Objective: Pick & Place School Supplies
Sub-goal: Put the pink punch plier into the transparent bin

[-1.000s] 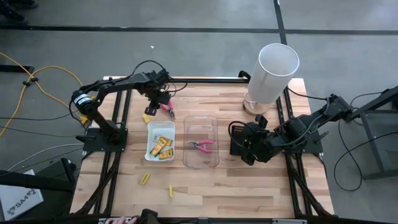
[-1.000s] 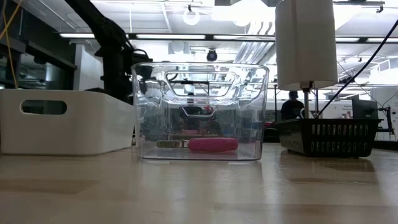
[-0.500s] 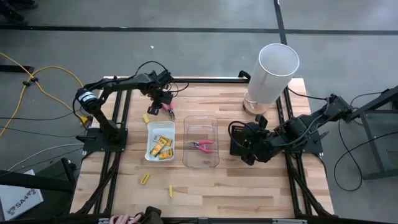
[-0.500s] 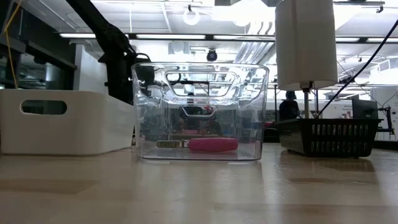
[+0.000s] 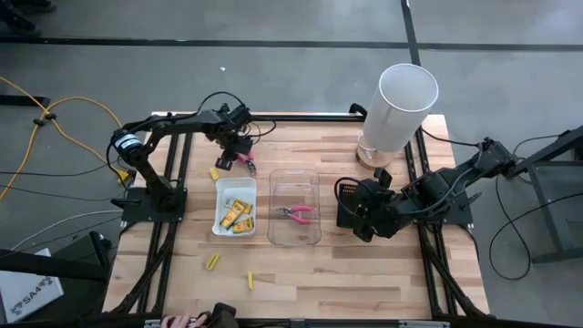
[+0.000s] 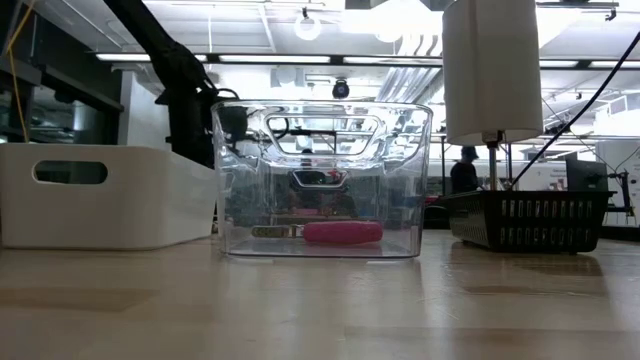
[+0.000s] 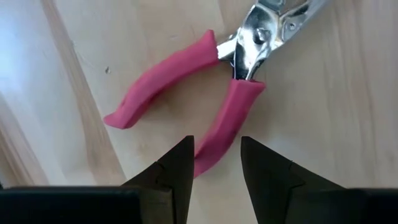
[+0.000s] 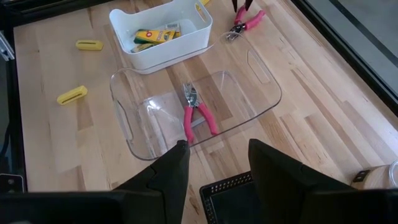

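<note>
One pink-handled pliers [image 5: 296,212] already lies in the clear plastic tray [image 5: 295,182]. The left pincer [image 7: 214,158], fingers apart, straddles a handle of the second pink-handled pliers [image 7: 205,93] on the far-left wooden worktop [image 5: 364,273]; yellow sticks [image 5: 212,262] remain loose. The right pincer [image 8: 214,163] waits, fingers apart.

Table [image 5: 310,273]: pale wood planks w/ matt grain. Pliers [image 7: 205,93]: shiny metal head, smooth matt pink grips. One tray [image 8: 261,93] clear glossy plastic, other tray [image 8: 186,46] opaque white plastic.
</note>
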Robot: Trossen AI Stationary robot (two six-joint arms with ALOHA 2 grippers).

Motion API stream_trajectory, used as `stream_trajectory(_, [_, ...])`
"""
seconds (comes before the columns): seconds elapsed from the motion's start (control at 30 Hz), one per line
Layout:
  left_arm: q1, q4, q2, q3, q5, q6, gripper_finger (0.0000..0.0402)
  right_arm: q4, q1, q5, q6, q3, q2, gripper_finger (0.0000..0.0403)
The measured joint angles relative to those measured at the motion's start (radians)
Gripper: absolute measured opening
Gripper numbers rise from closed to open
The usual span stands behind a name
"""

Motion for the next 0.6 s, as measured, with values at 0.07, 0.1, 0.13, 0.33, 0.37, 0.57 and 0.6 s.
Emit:
stream_trajectory(0.07, [0.0,0.014,0.01,0.0,0.001,0.0,0.0125,0.0,0.0,0.0,0.0,0.0,0.0,0.0158])
stream_trajectory(0.1, [0.0,0.014,0.018,0.0,0.0,0.0,0.0125,0.0,0.0,0.0,0.0,0.0,0.0,0.0158])
stream_trajectory(0.13, [0.0,0.016,0.029,0.0,-0.004,0.001,0.0125,0.0,0.0,0.0,0.004,0.0,0.0,0.0158])
stream_trajectory(0.33, [-0.014,0.017,0.084,0.005,-0.044,-0.009,0.0125,0.001,0.0,-0.001,0.007,0.0,0.0,0.0157])
stream_trajectory(0.37, [-0.018,0.018,0.084,0.005,-0.059,-0.01,0.0125,0.001,0.0,-0.001,0.007,0.0,0.0,0.0158])
stream_trajectory(0.57, [-0.038,0.024,0.07,0.001,-0.09,-0.019,0.0125,0.001,0.0,-0.002,0.008,0.0,0.0,0.0158])
stream_trajectory(0.6, [-0.039,0.026,0.069,0.001,-0.097,-0.027,0.0124,0.001,0.0,-0.002,0.008,0.0,0.0,0.0158])
